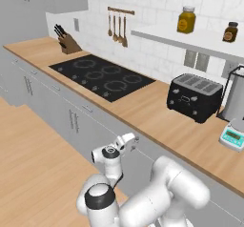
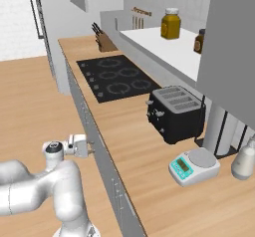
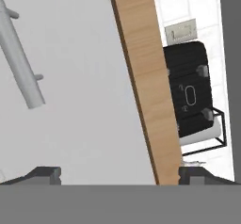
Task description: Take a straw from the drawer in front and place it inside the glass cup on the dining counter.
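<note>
My gripper (image 1: 133, 144) is low in front of the wall cabinets, just under the wood countertop edge, and it points at a grey drawer front (image 3: 84, 105). In the hand view the drawer's slim metal bar handle (image 3: 21, 63) runs slanted at the upper left, above and to the left of my gripper (image 3: 120, 175). The two dark fingertips (image 3: 44, 173) stand far apart with nothing between them, so the gripper (image 2: 90, 148) is open. The drawer is shut, which hides the straw. The glass cup and the dining counter are out of view.
On the wall counter (image 1: 157, 121) are a black stove (image 1: 102, 76), a black toaster (image 1: 194, 96), a small teal scale (image 1: 233, 136) and a knife block (image 1: 68, 41). Two jars stand on the white shelf (image 1: 190, 37). Wood floor lies to the left of the arm.
</note>
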